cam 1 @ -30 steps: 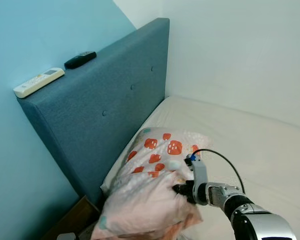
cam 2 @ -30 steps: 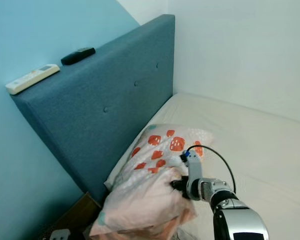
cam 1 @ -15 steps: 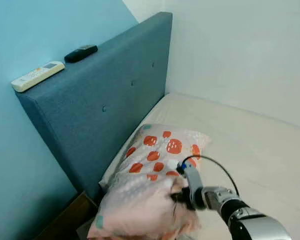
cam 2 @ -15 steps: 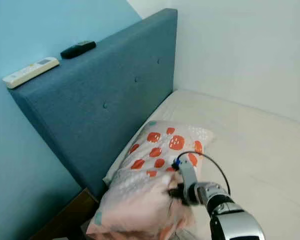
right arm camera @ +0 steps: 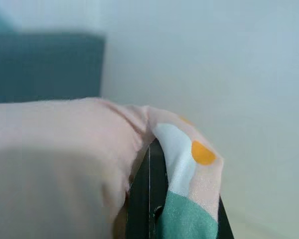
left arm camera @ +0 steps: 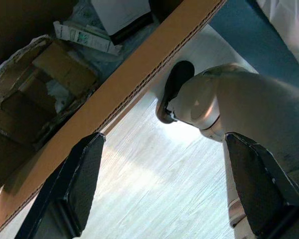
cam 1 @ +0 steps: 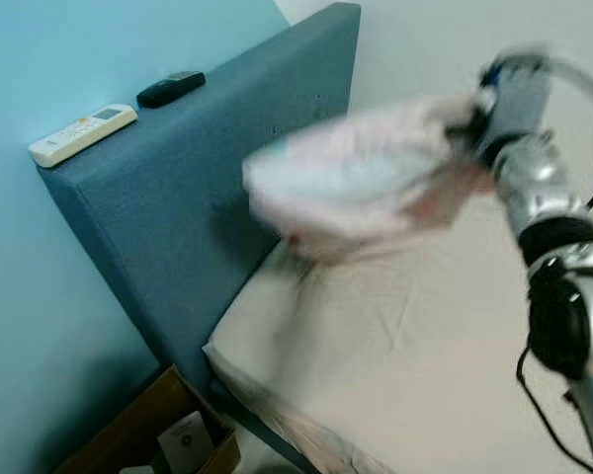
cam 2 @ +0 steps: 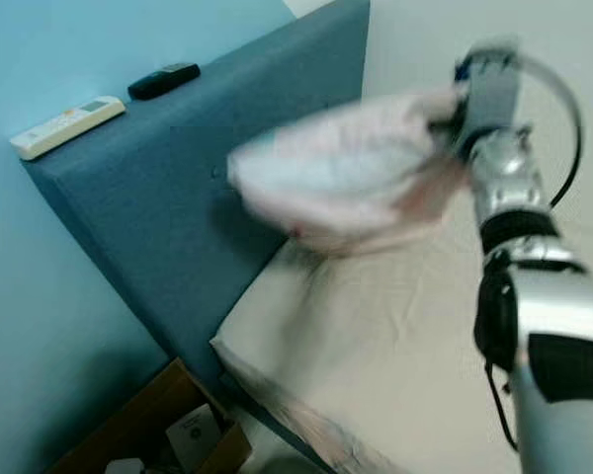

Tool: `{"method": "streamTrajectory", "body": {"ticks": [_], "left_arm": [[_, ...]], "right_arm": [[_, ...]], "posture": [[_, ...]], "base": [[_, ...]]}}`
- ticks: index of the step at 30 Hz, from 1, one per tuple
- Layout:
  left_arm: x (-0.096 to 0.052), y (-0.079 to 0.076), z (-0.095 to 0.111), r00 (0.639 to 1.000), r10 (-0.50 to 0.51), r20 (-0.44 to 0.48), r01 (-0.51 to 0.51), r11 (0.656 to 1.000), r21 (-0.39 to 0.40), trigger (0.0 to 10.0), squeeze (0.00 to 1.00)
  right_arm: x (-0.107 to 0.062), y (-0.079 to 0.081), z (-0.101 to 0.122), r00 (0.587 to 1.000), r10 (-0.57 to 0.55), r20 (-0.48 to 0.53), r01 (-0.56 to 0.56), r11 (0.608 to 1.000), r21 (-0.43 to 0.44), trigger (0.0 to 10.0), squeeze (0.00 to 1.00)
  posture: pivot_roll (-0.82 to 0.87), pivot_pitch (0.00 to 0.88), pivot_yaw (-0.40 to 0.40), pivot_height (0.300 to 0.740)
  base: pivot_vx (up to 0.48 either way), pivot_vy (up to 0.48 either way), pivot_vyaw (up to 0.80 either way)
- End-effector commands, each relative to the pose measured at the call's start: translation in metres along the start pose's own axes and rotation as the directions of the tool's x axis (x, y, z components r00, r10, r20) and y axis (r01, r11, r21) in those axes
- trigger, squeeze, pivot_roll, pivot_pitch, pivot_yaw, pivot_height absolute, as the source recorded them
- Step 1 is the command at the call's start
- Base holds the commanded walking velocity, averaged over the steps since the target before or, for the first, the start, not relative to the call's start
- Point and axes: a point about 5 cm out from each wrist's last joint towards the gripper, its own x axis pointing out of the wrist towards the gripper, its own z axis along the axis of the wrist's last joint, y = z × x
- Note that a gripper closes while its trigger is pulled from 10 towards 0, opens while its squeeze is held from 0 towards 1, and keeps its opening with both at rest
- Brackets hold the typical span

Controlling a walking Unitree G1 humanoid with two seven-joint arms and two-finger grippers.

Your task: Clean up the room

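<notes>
Now the right pincer [cam 1: 471, 123] is clenched on a pink pillow [cam 1: 361, 178], which hangs blurred beside it, above the bed [cam 1: 415, 355]; the left pincer [left arm camera: 159, 194] hangs released over the floor.

Pillow [cam 1: 361, 178] motion-blurred, pattern unreadable. Right gripper [cam 1: 471, 123] fingers buried in pillow fabric, blurred. Cardboard box [cam 1: 143, 434] cut off at lower edge. Remote [cam 1: 82, 134] buttons too small to read.
</notes>
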Motion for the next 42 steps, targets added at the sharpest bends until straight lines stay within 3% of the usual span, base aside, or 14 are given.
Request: {"method": "streamTrajectory", "body": {"ticks": [1, 3, 7, 9, 11, 12, 15, 17, 18, 20, 23, 32, 36, 42], "left_arm": [[-0.002, 0.0, -0.009, 1.0, 0.005, -0.025, -0.005, 1.0, -0.004, 10.0, 0.0], [-0.002, -0.001, -0.009, 1.0, 0.005, -0.025, -0.005, 1.0, -0.005, 10.0, 0.0], [-0.003, -0.005, -0.016, 0.999, -0.001, -0.036, 0.0, 1.0, -0.01, 10.0, 0.0], [-0.003, -0.005, -0.016, 0.999, -0.001, -0.037, 0.001, 1.0, -0.01, 10.0, 0.0], [-0.004, -0.006, -0.02, 0.999, -0.005, -0.042, 0.004, 1.0, -0.012, 10.0, 0.0], [-0.005, -0.007, -0.023, 0.999, -0.007, -0.048, 0.006, 1.0, -0.015, 10.0, 0.0], [-0.006, -0.007, -0.025, 0.999, -0.007, -0.051, 0.006, 1.0, -0.016, 10.0, 0.0], [-0.008, -0.006, -0.03, 0.998, -0.009, -0.059, 0.008, 1.0, -0.017, 10.0, 0.0], [-0.008, -0.006, -0.03, 0.998, -0.009, -0.059, 0.008, 1.0, -0.017, 10.0, 0.0], [-0.01, -0.005, -0.034, 0.998, -0.007, -0.067, 0.006, 1.0, -0.014, 10.0, 0.0], [-0.01, -0.002, -0.033, 0.997, -0.003, -0.071, 0.002, 1.0, -0.009, 10.0, 0.0], [-0.007, -0.002, -0.025, 0.998, -0.002, -0.057, 0.001, 1.0, -0.007, 10.0, 0.0], [-0.004, -0.004, -0.016, 0.999, -0.006, -0.038, 0.006, 1.0, -0.009, 10.0, 0.0], [-0.002, -0.004, -0.013, 0.999, -0.011, -0.035, 0.011, 1.0, -0.009, 10.0, 0.0]], "right_arm": [[0.001, -0.007, 0.009, 0.998, -0.039, 0.048, 0.04, 0.999, -0.009, 10.0, 0.0], [0.002, -0.009, 0.017, 0.996, -0.041, 0.073, 0.039, 0.999, 0.026, 10.0, 0.0], [-0.007, 0.052, -0.016, 0.967, 0.252, 0.031, -0.254, 0.964, 0.073, 10.0, 0.0], [-0.01, 0.06, -0.023, 0.958, 0.287, 0.017, -0.287, 0.955, 0.073, 10.0, 0.0], [-0.043, 0.113, -0.082, 0.861, 0.496, -0.111, -0.482, 0.867, 0.127, 10.0, 0.0], [-0.085, 0.152, -0.131, 0.747, 0.625, -0.227, -0.596, 0.781, 0.185, 10.0, 0.0], [-0.109, 0.167, -0.155, 0.689, 0.66, -0.299, -0.623, 0.75, 0.22, 10.0, 0.0], [-0.164, 0.194, -0.197, 0.546, 0.731, -0.41, -0.676, 0.673, 0.299, 10.0, 0.0], [-0.164, 0.194, -0.197, 0.546, 0.731, -0.41, -0.676, 0.673, 0.299, 10.0, 0.0], [-0.205, 0.205, -0.223, 0.44, 0.745, -0.501, -0.668, 0.644, 0.372, 10.0, 0.0], [-0.219, 0.202, -0.235, 0.411, 0.719, -0.561, -0.61, 0.674, 0.417, 10.0, 0.0], [-0.22, 0.184, -0.246, 0.381, 0.681, -0.625, -0.581, 0.702, 0.412, 10.0, 0.0], [-0.228, 0.152, -0.266, 0.296, 0.58, -0.759, -0.569, 0.745, 0.347, 10.0, 0.0], [-0.244, 0.137, -0.28, 0.231, 0.51, -0.829, -0.484, 0.799, 0.357, 10.0, 0.0]], "posture": [[0.02, 0.12, -0.068, 0.74], [0.02, 0.115, -0.072, 0.74], [0.01, 0.114, -0.073, 0.74], [0.01, 0.114, -0.073, 0.74], [0.0, 0.132, -0.074, 0.74], [0.01, 0.152, -0.067, 0.74], [0.01, 0.152, -0.067, 0.74], [0.01, 0.165, -0.068, 0.74], [0.01, 0.165, -0.068, 0.74], [0.02, 0.172, -0.066, 0.74], [0.01, 0.171, -0.058, 0.74], [0.0, 0.158, -0.058, 0.74], [-0.01, 0.138, -0.052, 0.74], [-0.01, 0.128, -0.045, 0.74]], "base": [[0.0, 0.0, 0.0], [0.0, 0.0, 0.0], [0.0, 0.0, 0.0], [0.0, 0.0, 0.0], [0.0, 0.0, 0.0], [0.0, 0.0, 0.0], [0.0, 0.0, 0.0], [0.0, 0.0, 0.0], [0.0, 0.0, 0.0], [0.0, 0.0, 0.0], [0.0, 0.0, 0.0], [0.0, 0.0, 0.0], [0.0, 0.0, 0.0], [0.0, 0.0, 0.0]]}}
